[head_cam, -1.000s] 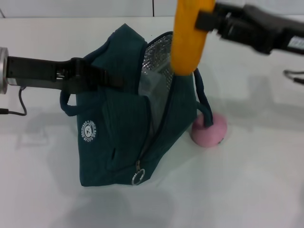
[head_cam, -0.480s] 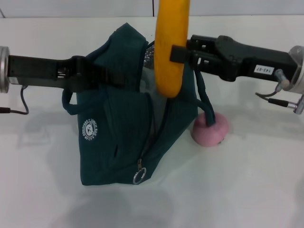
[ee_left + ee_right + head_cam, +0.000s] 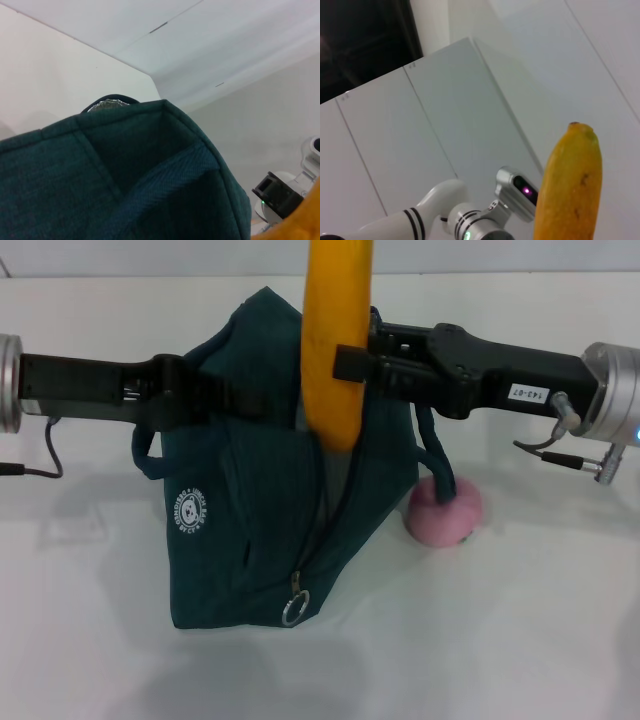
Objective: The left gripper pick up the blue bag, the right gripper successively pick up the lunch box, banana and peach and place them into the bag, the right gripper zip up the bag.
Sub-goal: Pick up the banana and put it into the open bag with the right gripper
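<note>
Two grippers work: left gripper (image 3: pixel 235 400) clamps the blue bag (image 3: pixel 260 530) upright mid-surface; right gripper (image 3: pixel 350 362) grips the banana (image 3: pixel 335 350) vertically over its mouth; next, lower and release it inside.

The banana (image 3: pixel 336 350) and right tool (image 3: pixel 352 362) are blocking the blue bag's (image 3: pixel 260 540) mouth; tabletop (image 3: pixel 520 640) beside it is lying open.
</note>
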Available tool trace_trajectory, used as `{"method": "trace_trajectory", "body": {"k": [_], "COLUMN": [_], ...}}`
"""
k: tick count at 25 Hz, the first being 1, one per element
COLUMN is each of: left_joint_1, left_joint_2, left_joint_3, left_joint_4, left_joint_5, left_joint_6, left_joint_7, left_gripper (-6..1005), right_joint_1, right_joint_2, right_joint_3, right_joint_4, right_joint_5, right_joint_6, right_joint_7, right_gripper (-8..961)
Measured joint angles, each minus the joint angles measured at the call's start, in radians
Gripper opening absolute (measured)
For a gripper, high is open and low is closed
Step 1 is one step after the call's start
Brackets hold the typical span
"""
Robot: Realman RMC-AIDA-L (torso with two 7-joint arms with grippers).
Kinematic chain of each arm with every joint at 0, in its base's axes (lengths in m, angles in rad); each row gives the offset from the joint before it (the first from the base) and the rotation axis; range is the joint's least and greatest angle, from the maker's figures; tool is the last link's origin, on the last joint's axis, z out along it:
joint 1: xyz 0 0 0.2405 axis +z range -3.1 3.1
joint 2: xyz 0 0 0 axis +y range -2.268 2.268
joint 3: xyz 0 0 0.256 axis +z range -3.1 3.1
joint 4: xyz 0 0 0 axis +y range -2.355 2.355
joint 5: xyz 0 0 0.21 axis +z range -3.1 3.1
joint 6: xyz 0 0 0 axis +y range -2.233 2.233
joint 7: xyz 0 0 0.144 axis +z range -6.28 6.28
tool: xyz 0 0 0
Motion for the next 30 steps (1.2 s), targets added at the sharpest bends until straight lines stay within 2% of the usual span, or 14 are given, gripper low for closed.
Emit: {"method": "trace_trajectory", "body": {"k": [5, 16, 25, 30], "left_joint_1": [-0.001, 0.006, 0.011, 0.014], "left_joint_2": [0.001, 0.004, 0.004, 0.004], "left_joint_3": [0.0, -0.001, -0.002, -0.002], "left_joint_4": [0.0, 0.0, 0.0, -0.001], "left_joint_5": [0.0, 0.0, 0.001, 0.001], "left_joint_6": [-0.003, -0.012, -0.015, -0.015], "left_joint_7": [0.001, 0.011, 0.012, 0.014], "left_gripper": [39, 39, 39, 39], "right_joint_1": [0.009, -0.012, -0.022, -0.036], "right_joint_2": [0.0, 0.0, 0.0, 0.0], "right_joint_3": [-0.078, -0.184, -0.203, -0.201], "right_joint_4": [0.001, 0.001, -0.003, -0.009], "right_joint_5": [0.067, 0.083, 0.135, 0.139], "right_joint_6": [0.011, 0.072, 0.083, 0.079], "right_joint_7": [0.0, 0.001, 0.005, 0.006], "right_gripper": [407, 407, 406, 632]}}
